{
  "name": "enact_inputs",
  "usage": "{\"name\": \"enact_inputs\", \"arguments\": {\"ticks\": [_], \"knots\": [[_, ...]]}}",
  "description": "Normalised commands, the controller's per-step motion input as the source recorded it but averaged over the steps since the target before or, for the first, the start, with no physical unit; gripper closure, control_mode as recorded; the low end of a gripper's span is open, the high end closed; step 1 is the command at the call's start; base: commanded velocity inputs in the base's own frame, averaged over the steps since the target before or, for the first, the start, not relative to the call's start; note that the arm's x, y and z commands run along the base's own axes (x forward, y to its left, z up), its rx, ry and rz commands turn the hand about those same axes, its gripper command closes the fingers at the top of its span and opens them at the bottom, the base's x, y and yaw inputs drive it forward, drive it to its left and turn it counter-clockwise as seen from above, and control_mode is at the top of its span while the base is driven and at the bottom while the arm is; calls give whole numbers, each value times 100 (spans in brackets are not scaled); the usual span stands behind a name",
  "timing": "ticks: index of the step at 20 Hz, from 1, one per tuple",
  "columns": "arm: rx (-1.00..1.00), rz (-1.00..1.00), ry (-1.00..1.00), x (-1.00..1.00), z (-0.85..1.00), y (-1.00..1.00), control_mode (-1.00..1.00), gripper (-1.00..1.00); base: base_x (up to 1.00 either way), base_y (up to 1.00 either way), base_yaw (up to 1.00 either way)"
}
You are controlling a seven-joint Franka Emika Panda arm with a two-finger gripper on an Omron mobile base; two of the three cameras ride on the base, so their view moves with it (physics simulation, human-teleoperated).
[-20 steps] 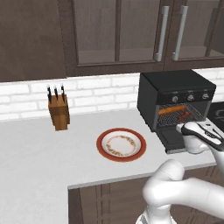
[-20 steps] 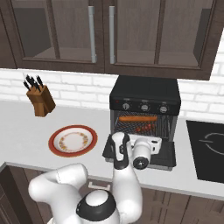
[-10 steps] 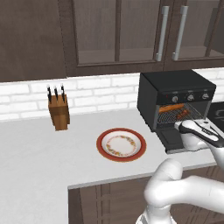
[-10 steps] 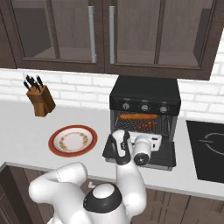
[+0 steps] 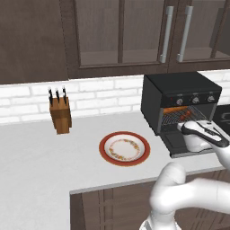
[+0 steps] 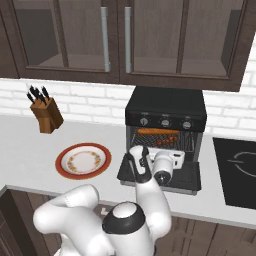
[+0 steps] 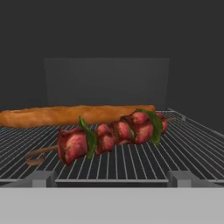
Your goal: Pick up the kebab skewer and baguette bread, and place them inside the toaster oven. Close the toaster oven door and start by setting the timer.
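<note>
Change: over the last second the arm moved forward toward the oven; the gripper (image 6: 140,161) stayed in front of the toaster oven (image 6: 165,111), and the plate (image 6: 83,161) and knife block (image 6: 46,114) lay where they had been.
Hidden: in the left base view the white hand (image 5: 203,134) covered the gripper's front, so the gap could not be judged there.
Fingers: from the hand view the two grey fingers stood well apart, gripping nothing.
Kebab skewer (image 7: 111,134): it lay on the wire rack (image 7: 175,148) inside the oven, straight ahead of the fingers and nearest to them, slanting across the rack, apart from the fingers.
Baguette bread (image 7: 74,114): it lay lengthwise on the rack just behind the skewer, farther from the fingers; its left end was cut off at the frame edge.
Toaster oven door (image 6: 184,175): it hung dropped open, flat on the counter (image 6: 30,145) below the hand.
</note>
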Motion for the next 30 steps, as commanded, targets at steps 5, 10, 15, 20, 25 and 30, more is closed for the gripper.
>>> {"name": "enact_inputs", "arguments": {"ticks": [5,10,15,20,25,30], "knots": [[0,0,0,20,0,0,-100,-100,0,0,0],[0,0,0,19,0,0,-100,-100,0,0,0],[0,0,0,16,0,0,-100,-100,0,0,0],[0,0,1,1,0,-2,-100,-100,0,0,0],[0,0,0,-55,0,-30,-100,-100,0,0,0],[0,0,0,-58,3,-47,-100,-100,0,0,0]]}}
